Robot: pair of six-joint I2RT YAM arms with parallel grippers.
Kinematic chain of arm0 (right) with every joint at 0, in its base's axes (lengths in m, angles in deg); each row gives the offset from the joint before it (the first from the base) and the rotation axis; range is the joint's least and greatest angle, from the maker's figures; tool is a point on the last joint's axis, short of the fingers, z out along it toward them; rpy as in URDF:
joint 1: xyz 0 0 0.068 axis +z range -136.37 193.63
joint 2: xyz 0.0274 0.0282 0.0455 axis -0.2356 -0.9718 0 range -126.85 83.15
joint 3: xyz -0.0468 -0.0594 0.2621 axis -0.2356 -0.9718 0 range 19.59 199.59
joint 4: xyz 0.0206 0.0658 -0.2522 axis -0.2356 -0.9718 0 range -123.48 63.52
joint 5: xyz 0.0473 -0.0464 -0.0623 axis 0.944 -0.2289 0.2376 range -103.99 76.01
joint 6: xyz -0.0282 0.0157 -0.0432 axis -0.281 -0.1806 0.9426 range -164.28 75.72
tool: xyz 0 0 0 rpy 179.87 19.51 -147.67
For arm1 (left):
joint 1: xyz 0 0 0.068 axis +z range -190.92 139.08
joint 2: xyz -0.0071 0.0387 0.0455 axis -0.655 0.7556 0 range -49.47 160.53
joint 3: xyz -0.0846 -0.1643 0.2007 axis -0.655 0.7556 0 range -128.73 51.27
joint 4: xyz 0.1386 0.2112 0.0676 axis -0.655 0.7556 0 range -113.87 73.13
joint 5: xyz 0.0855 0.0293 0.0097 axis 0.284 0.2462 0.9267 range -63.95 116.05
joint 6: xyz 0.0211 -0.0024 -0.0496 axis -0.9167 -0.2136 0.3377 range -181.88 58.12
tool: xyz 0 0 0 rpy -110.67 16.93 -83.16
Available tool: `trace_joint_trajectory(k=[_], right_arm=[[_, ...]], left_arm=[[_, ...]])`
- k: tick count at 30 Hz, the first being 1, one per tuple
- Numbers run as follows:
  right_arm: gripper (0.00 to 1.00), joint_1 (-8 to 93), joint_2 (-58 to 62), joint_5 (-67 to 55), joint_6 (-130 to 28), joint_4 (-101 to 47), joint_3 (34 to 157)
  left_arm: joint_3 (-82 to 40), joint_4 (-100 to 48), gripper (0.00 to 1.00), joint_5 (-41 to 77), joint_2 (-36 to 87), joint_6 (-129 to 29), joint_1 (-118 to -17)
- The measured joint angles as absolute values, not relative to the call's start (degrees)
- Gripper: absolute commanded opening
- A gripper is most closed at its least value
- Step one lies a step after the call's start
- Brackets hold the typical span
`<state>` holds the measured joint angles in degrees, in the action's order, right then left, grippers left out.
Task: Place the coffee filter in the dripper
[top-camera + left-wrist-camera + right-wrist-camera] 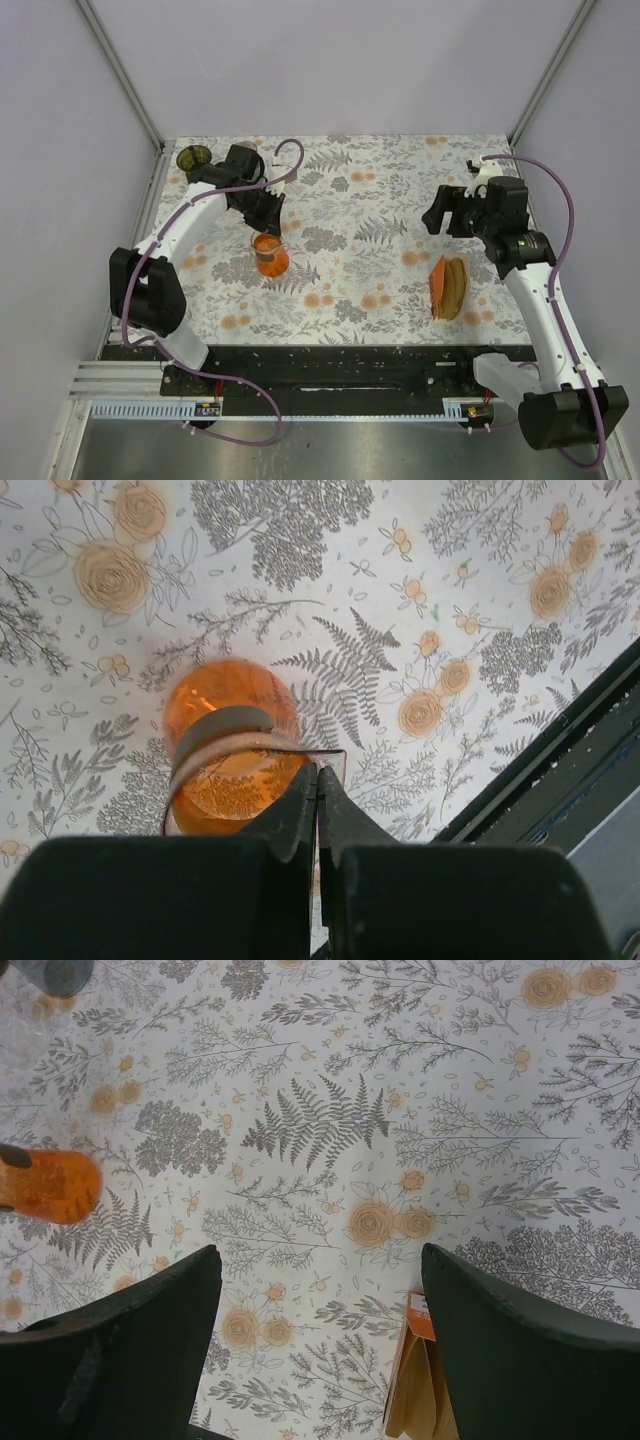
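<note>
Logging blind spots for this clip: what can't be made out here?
- Coffee filters: right wrist view, cut by the bottom edge and the right claw; count unclear.
- Dripper inside: left wrist view, blurred, left claw in front.
- Dark object, far corner: top view, too small to identify.

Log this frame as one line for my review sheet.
left end effector shut on dripper rim | right end effector open, holding nothing | filters lying on table, none in dripper

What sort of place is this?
Likely a robot test cell: plain white walls enclose the table, and two arms are bolted at its edge, the left gripper pinching a dripper.
</note>
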<state>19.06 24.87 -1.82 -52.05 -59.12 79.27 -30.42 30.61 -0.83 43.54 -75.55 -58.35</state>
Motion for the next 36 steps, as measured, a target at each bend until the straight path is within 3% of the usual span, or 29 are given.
trace_joint_trajectory(k=[5, 7, 9, 11, 13, 21, 36], right_arm=[[0.88, 20.74, 24.71, -0.86, -52.25, -59.36, 80.03], [0.88, 22.38, 24.15, -0.88, -52.29, -59.32, 81.12], [0.89, 25.03, 22.86, -0.82, -52.32, -58.84, 82.50], [0.89, 28.15, 20.98, -0.69, -52.32, -58.03, 83.79], [0.90, 30.99, 18.79, -0.42, -52.32, -57.35, 84.69], [0.90, 36.83, 13.48, 0.23, -52.58, -55.56, 85.23], [0.90, 38.34, 12.54, 0.19, -52.93, -54.12, 85.23]], left_arm=[[-33.68, 30.15, 0.00, -0.87, 45.51, -75.46, -58.02], [-35.25, 30.11, 0.16, -0.65, 45.48, -75.57, -57.78], [-37.05, 30.02, 0.40, 0.11, 45.40, -75.72, -57.34], [-38.92, 29.78, 0.58, 1.64, 45.33, -75.42, -56.19], [-40.65, 28.49, 0.68, 3.81, 45.29, -74.24, -53.50], [-42.18, 19.66, 0.79, 15.41, 47.39, -67.20, -38.46], [-55.03, 17.21, 0.76, 27.30, 71.73, -61.78, -36.45]])
